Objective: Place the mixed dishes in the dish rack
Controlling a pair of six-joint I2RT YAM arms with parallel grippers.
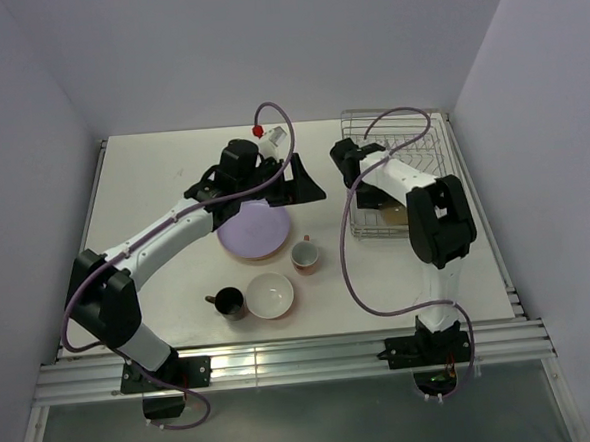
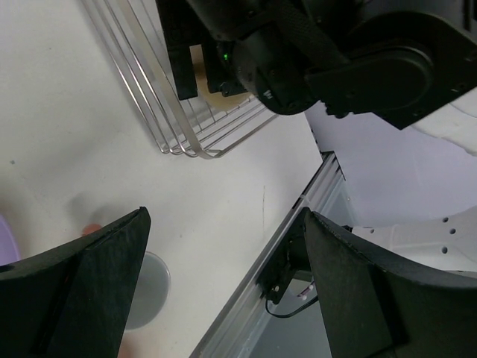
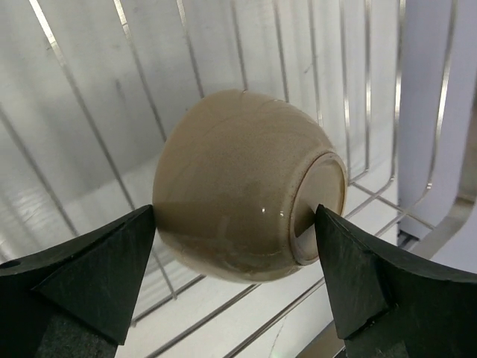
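The silver wire dish rack stands at the back right. A tan round bowl lies on its side on the rack's bars. It also shows as a tan patch in the top view. My right gripper is open, with one fingertip at each end of the bowl. My left gripper is open and empty above the table, between the lilac plate and the rack. The pink mug, the white bowl and the black cup stand on the table nearer the front.
An orange-brown edge shows under the plate's near rim. In the left wrist view my open left gripper hangs over the table, with the rack's corner and the right arm beyond it. Purple cables loop over both arms. The table's metal rail runs along the front.
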